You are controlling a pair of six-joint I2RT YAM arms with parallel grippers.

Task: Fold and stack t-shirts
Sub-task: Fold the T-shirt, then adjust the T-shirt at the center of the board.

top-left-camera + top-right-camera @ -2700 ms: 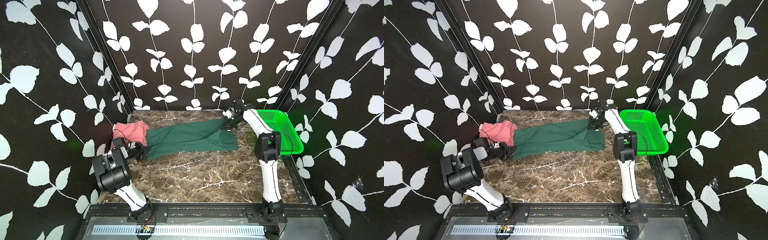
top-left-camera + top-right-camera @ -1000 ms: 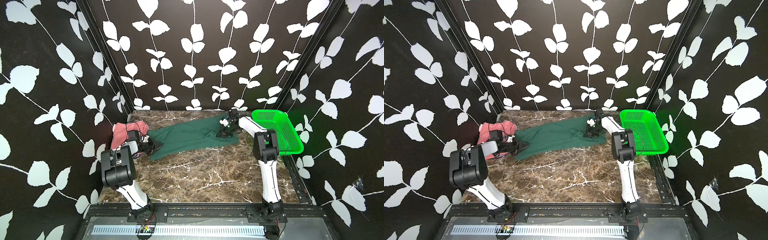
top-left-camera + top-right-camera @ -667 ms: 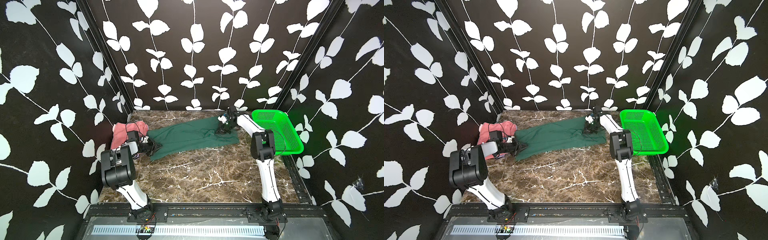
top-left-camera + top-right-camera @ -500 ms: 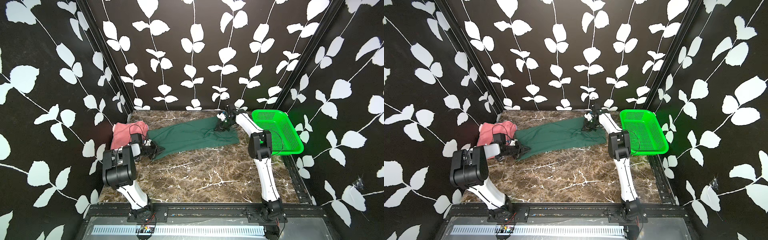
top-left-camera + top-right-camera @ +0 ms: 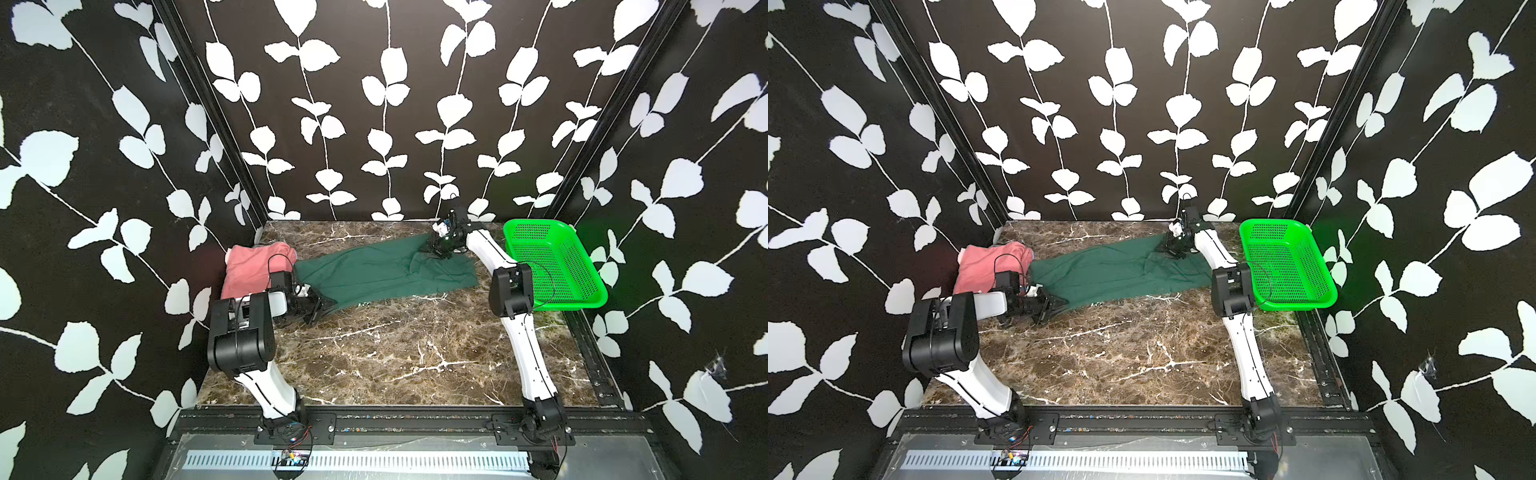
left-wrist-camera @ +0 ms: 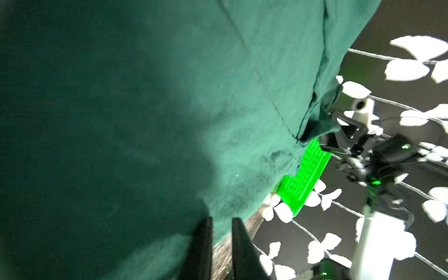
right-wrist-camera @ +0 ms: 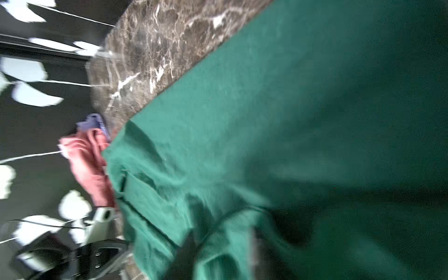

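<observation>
1. The left hand, narrowly parted, is seen at the green t-shirt's near-left corner; a grip cannot be confirmed.
2. The right hand, spread wide with nothing clamped, is set on its far-right corner.
3. The t-shirt's long axis is stretched across the table between both.

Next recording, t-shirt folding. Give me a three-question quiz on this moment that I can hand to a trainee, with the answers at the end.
1. Multiple choice: the bright green plastic basket stands on which side of the robot? A. left B. right C. centre
2. True or false: the dark green t-shirt lies inside the basket.
3. Fill in: the left hand is at the dark green t-shirt's end beside the ____ t-shirt.
Key: 1 B. 2 False. 3 The salmon-pink t-shirt.
</observation>
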